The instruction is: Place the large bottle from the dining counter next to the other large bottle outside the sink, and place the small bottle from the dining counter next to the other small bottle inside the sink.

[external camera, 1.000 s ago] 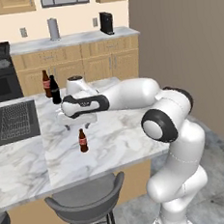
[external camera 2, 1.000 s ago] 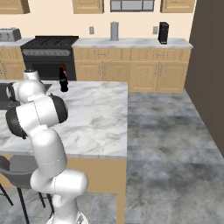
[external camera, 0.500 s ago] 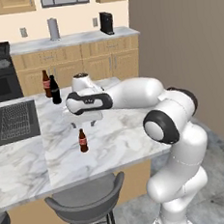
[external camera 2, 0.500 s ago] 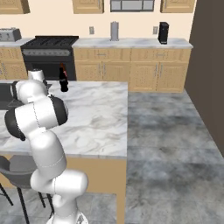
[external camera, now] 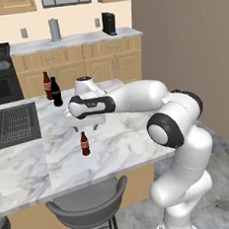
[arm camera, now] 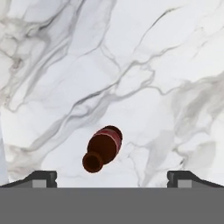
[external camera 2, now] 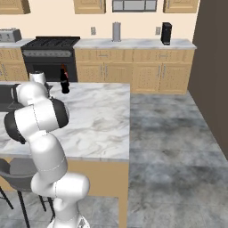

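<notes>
From the left base view, the gripper (external camera: pixel 83 123) hangs above the counter (external camera: pixel 124 140), its jaws spread wide with nothing between them. The small bottle (external camera: pixel 84 143) stands upright on the marble just below it. Far back by the counter's far edge, the large bottle (external camera: pixel 47 85) and the black bottle (external camera: pixel 56 92) stand side by side, close to the sink (external camera: pixel 11 127).

From the right base view, the black bottle (external camera 2: pixel 65 83) stands on the counter (external camera 2: pixel 102 124) with the large bottle (external camera 2: pixel 62 73) just behind it.

In the hand view, the small bottle (arm camera: pixel 102 148) is seen from above on the marble, between the two spread fingertips (arm camera: pixel 42 177) and untouched.
</notes>
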You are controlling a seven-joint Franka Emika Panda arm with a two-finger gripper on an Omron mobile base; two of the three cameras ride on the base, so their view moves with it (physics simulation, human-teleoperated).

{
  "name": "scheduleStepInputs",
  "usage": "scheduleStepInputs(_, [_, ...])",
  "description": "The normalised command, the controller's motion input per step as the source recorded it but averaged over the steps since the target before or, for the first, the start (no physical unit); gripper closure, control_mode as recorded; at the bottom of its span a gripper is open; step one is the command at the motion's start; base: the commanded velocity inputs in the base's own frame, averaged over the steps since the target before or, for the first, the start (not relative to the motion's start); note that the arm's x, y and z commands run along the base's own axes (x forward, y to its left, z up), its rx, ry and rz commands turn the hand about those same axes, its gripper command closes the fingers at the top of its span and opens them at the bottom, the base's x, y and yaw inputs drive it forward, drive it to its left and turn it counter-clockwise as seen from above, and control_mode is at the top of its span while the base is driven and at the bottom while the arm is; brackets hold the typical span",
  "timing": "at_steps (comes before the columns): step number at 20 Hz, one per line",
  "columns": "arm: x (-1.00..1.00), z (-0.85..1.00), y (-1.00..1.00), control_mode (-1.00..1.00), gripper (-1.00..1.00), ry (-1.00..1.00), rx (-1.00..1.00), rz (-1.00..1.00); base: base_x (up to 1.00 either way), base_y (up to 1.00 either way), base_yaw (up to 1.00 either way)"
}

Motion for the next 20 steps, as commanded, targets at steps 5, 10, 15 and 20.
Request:
scheduleStepInputs(5, [0.0, -0.07, 0.15, -1.0, -1.0, 0.0, 0.0, 0.0, 0.0, 0.0, 0.0])
scheduleStepInputs(10, [0.0, 0.0, 0.05, -1.0, -1.0, 0.0, 0.0, 0.0, 0.0, 0.0, 0.0])
scheduleStepInputs(15, [0.0, -0.01, 0.0, -1.0, -1.0, 0.0, 0.0, 0.0, 0.0, 0.0, 0.0])
scheduleStepInputs(20, [0.0, -0.08, 0.0, -1.0, -1.0, 0.0, 0.0, 0.0, 0.0, 0.0, 0.0])
